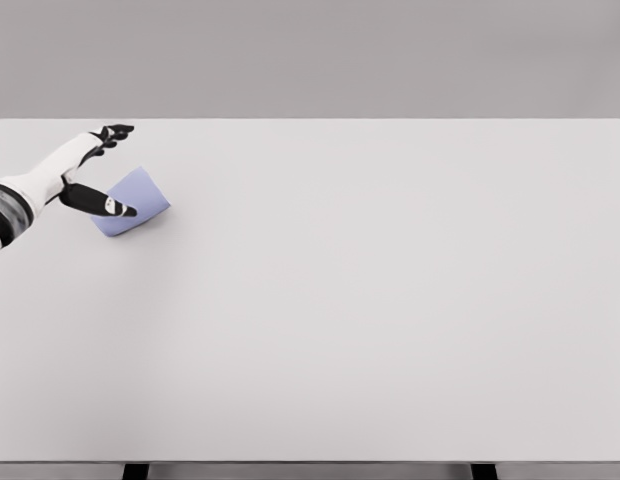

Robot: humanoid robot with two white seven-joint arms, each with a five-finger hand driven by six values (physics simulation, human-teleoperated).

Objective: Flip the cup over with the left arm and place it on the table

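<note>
Nearest the camera: front edge of white table, w/ two dark leg tops just showing below it at bottom of head view. Wide bare tabletop beyond, filling most of frame.

Further back, at far left: pale blue cup, lying tilted on its side on table surface, not upright. Narrower end pointed toward lower left, wider end toward upper right. Which end was the mouth: couldn't tell from this angle.

Left hand reached in from left edge on white forearm, black banding at wrist. Thumb, dark w/ white joint, laid across near side of cup, overlapping it. Dark fingertips extended up and away behind cup, spread apart, not wrapped round it. Hand looked apart/relaxed, thumb against or just in front of cup; firm contact not confirmable from one view. No closed grasp seen.

Right arm nowhere in frame.

Farthest: rear table edge, then plain grey backdrop above.
</note>
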